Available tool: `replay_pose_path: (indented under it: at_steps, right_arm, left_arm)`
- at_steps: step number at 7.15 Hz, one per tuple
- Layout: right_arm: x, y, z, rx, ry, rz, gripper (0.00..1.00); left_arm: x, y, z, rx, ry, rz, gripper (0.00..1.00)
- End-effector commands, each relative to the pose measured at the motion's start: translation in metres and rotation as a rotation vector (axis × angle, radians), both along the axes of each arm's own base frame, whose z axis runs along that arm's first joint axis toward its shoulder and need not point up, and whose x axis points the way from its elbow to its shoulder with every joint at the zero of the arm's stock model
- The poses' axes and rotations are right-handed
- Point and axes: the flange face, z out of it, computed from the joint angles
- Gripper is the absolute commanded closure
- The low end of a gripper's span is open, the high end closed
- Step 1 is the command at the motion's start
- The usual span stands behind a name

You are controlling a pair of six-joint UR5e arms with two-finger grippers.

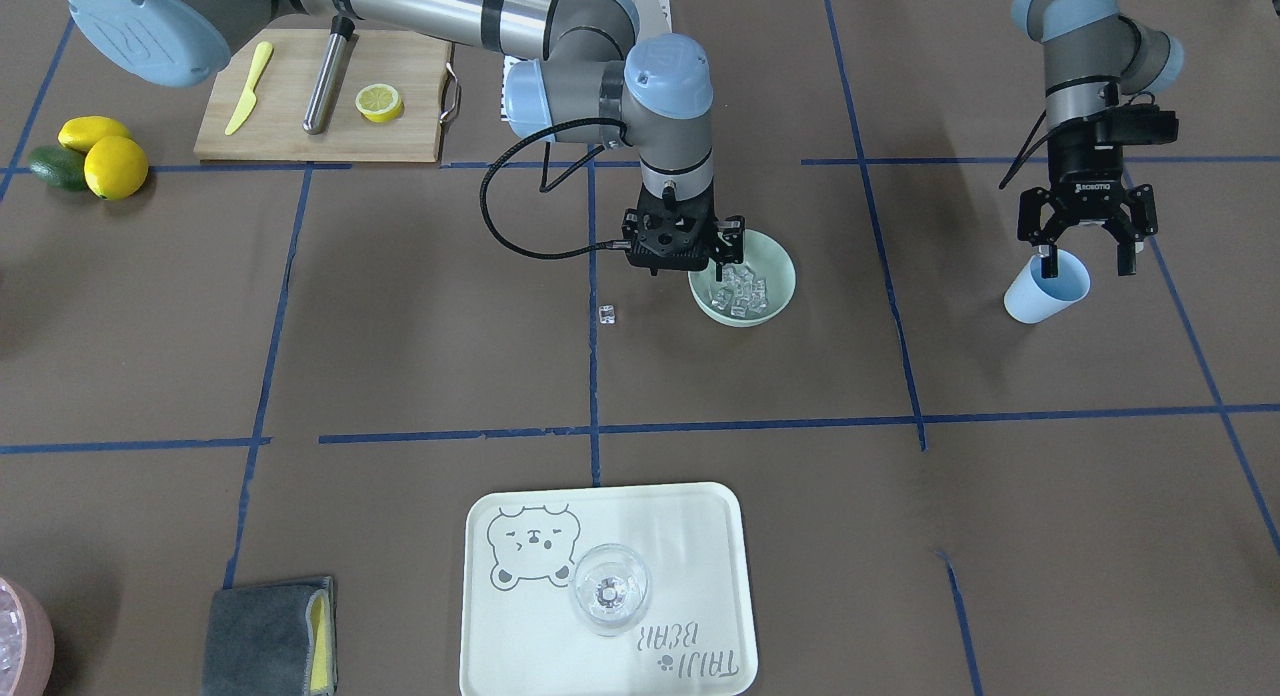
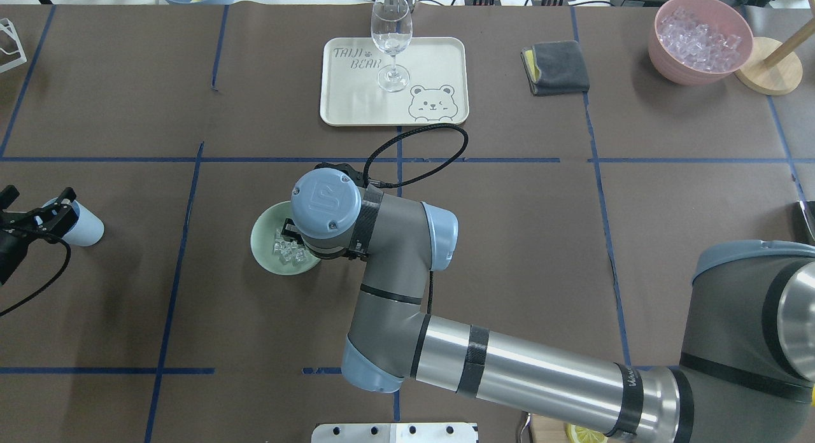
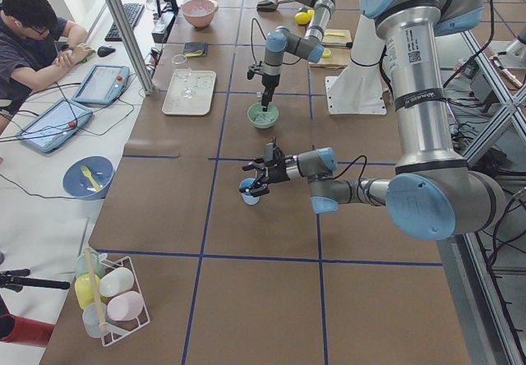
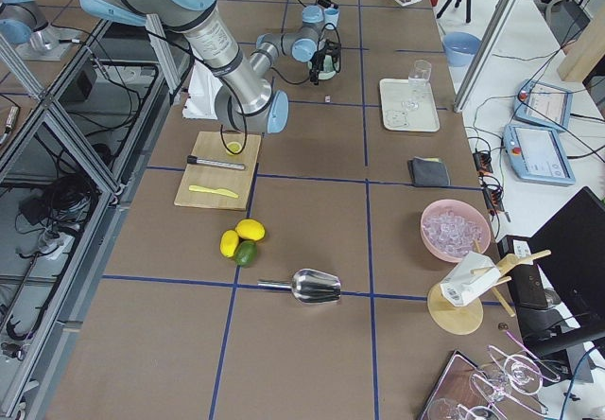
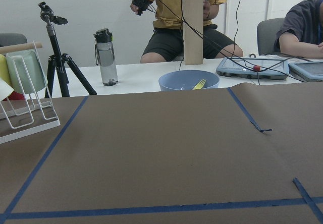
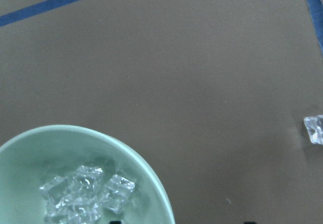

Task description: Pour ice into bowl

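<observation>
On the front-facing camera we see the bowl (image 1: pixel 785 268) upright, mouth up, near the middle of the desk (image 1: pixel 400 356), a little toward its left end. It is round, pale mint green and matte, so it has no long axis. The ice (image 1: pixel 738 294) lies heaped in its bottom as small clear cubes; we cannot tell which way any one cube points. A stray cube (image 1: pixel 606 315) lies on the desk near the bowl, on the side toward the right end. The right claw (image 1: pixel 690 263) points straight down over the bowl's rim. Near the left end, the left claw (image 1: pixel 1085 259) hangs with its fingers spread wide, gripping nothing. One finger overlaps the mouth of a light blue cup (image 1: pixel 1035 296), and we cannot tell whether they touch.

From overhead, the right arm (image 2: pixel 328 207) covers one side of the bowl (image 2: pixel 266 249); the ice (image 2: pixel 286 252) shows beside it.

On the right wrist camera, the bowl's rim (image 6: pixel 146 168) curves through the lower left corner. The ice (image 6: pixel 86 193) looks glassy, with bright edges. The stray cube (image 6: pixel 314 129) sits at the right edge. Two dark fingertips (image 6: pixel 116 222) at the bottom edge stand well apart, one over the bowl's inside, one over bare desk. So the right claw is open astride the rim, holding nothing.
</observation>
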Motion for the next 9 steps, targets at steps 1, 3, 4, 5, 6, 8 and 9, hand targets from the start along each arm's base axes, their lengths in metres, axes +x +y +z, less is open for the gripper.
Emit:
replay_pose_path:
  at_steps: [1, 3, 4, 5, 6, 8, 9]
  right_arm:
    - [-0.003, 0.002, 0.001, 0.045, 0.011, -0.033, 1.0]
    - [-0.002, 0.003, -0.003, 0.048, 0.005, -0.036, 1.0]
    - [-0.001, 0.003, -0.013, 0.052, -0.007, -0.037, 1.0]
    - [0.001, 0.003, -0.023, 0.064, -0.037, -0.036, 1.0]
    - [0.01, 0.002, -0.036, 0.083, -0.094, -0.035, 1.0]
    - [0.043, 0.001, -0.058, 0.099, -0.142, -0.022, 1.0]
    - [0.082, 0.002, -0.059, 0.091, -0.13, -0.018, 1.0]
  left_arm:
    - [-0.013, -0.011, -0.003, -0.003, -0.025, 0.011, 0.0]
    - [-0.031, -0.024, -0.013, -0.005, -0.037, 0.038, 0.0]
    - [-0.043, -0.032, -0.014, 0.0, -0.078, 0.056, 0.0]
    - [-0.061, -0.041, -0.016, -0.008, -0.094, 0.092, 0.0]
    - [-0.092, -0.056, -0.02, -0.013, -0.133, 0.142, 0.0]
    - [-0.166, -0.076, -0.006, -0.076, -0.218, 0.286, 0.0]
    - [-0.189, -0.084, 0.0, -0.1, -0.323, 0.335, 0.0]
